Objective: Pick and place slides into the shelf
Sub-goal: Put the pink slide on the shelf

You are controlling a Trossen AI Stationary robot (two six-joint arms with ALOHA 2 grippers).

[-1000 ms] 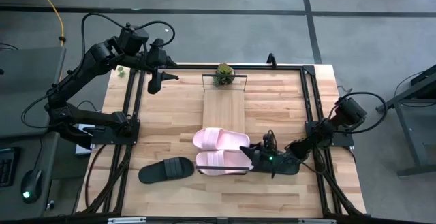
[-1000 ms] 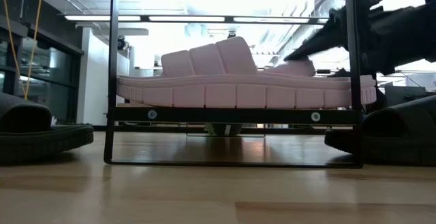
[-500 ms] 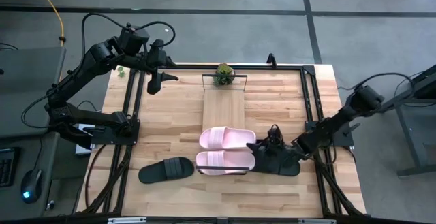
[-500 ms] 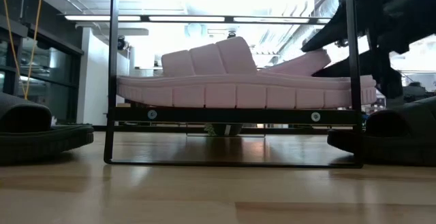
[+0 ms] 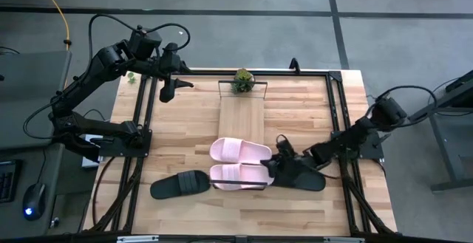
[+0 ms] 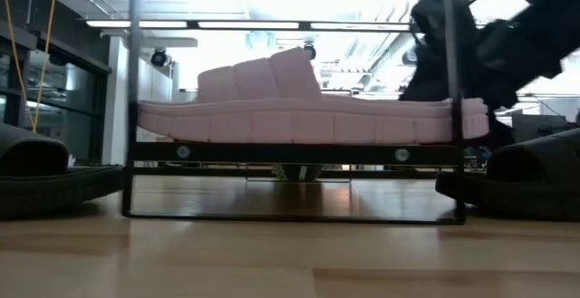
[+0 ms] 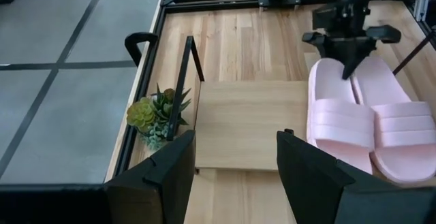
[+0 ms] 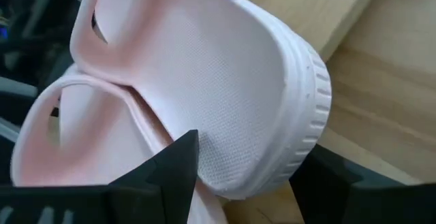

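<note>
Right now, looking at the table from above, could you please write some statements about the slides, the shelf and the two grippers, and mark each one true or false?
1. Both pink slides lie on the shelf. True.
2. The right gripper is at the pink slides' ends. True.
3. Both black slides are on the shelf. False: one black slide lies on the tabletop left of the shelf, the other right of it.
4. The left gripper holds a slide. False: it is open and empty, far from them.
</note>
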